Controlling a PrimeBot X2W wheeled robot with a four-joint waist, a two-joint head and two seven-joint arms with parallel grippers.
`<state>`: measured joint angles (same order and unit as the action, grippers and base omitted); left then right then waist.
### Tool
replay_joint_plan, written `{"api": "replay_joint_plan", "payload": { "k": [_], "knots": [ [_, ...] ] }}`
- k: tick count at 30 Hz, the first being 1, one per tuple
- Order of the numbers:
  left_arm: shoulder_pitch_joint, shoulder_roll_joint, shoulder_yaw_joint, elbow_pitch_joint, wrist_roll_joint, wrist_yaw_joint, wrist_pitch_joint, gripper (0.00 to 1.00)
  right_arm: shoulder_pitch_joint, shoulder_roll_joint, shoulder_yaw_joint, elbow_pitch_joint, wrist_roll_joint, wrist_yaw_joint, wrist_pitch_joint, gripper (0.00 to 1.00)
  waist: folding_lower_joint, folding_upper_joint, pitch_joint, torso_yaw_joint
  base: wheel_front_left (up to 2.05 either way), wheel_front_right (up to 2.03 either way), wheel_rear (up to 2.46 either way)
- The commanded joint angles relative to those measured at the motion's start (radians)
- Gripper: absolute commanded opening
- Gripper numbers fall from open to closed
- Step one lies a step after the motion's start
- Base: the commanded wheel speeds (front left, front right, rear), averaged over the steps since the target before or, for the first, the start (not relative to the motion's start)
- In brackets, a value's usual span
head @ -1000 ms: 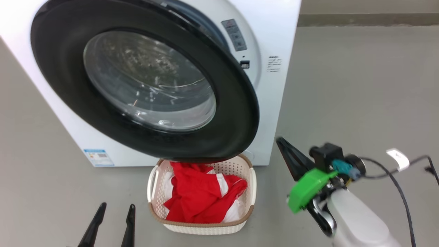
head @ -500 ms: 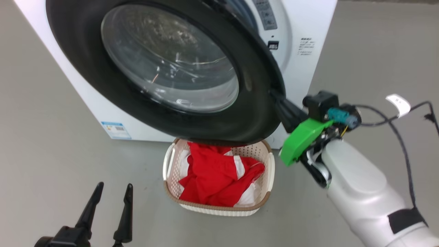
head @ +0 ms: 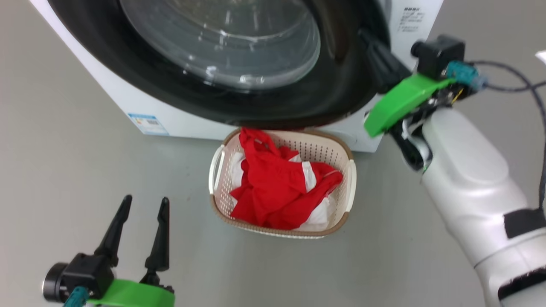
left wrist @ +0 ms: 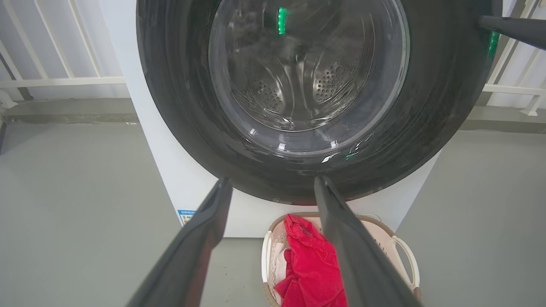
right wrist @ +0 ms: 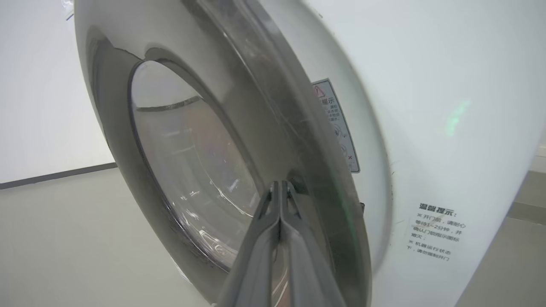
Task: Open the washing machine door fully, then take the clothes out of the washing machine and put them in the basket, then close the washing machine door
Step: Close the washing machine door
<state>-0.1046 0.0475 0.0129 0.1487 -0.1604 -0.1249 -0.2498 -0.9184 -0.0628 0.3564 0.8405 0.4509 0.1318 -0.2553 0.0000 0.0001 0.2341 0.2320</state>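
Head view: left gripper (head: 146, 199) hangs wide, empty; red-and-white fabric clothes (head: 277, 192) fill the cream perforated plastic basket (head: 281, 232); right gripper (right wrist: 279, 184), pinched shut, presses the glossy black-rimmed round washing machine door (head: 332, 94), likely swinging it onto the white washing machine (head: 183, 125)

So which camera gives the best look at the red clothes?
The head view: it looks down on the whole pile of clothes in the basket. The left wrist view catches part, behind a finger of the left gripper. The right wrist view faces the washing machine door.
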Motion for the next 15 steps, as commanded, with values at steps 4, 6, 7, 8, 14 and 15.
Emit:
{"api": "replay_joint_plan", "payload": {
  "k": [4, 6, 7, 8, 14, 15],
  "knots": [
    [-0.065, 0.008, 0.006, -0.007, -0.011, -0.006, -0.012, 1.00, -0.108, 0.013, -0.015, 0.014, 0.017, -0.001, -0.006, 0.00, 0.0000, -0.0001, 0.082, 0.025, 0.00, 0.00, 0.00],
    [-0.081, 0.008, -0.002, -0.003, -0.012, -0.006, -0.012, 1.00, -0.139, 0.013, -0.014, 0.028, 0.014, -0.001, -0.006, 0.00, 0.0000, -0.0001, 0.101, 0.031, 0.00, 0.00, 0.00],
    [-0.088, 0.007, -0.002, -0.003, -0.014, -0.006, -0.012, 1.00, -0.153, 0.013, -0.014, 0.034, 0.012, -0.001, -0.006, 0.00, 0.0000, -0.0001, 0.111, 0.033, 0.00, 0.00, 0.00],
    [-0.095, 0.007, -0.002, -0.002, -0.015, -0.006, -0.012, 1.00, -0.166, 0.013, -0.014, 0.039, 0.011, -0.001, -0.006, 0.00, 0.0000, -0.0001, 0.119, 0.034, 0.00, 0.00, 0.00],
    [-0.118, 0.006, -0.008, 0.008, -0.015, -0.006, -0.012, 1.00, -0.202, 0.013, -0.030, 0.048, -0.003, -0.001, -0.006, 0.00, 0.0000, -0.0001, 0.145, 0.035, 0.00, 0.00, 0.00],
    [-0.121, 0.006, -0.008, 0.010, -0.014, -0.006, -0.012, 1.00, -0.204, 0.013, -0.025, 0.049, -0.005, -0.001, -0.006, 0.00, 0.0000, -0.0001, 0.148, 0.034, 0.00, 0.00, 0.00]
  ]
}}
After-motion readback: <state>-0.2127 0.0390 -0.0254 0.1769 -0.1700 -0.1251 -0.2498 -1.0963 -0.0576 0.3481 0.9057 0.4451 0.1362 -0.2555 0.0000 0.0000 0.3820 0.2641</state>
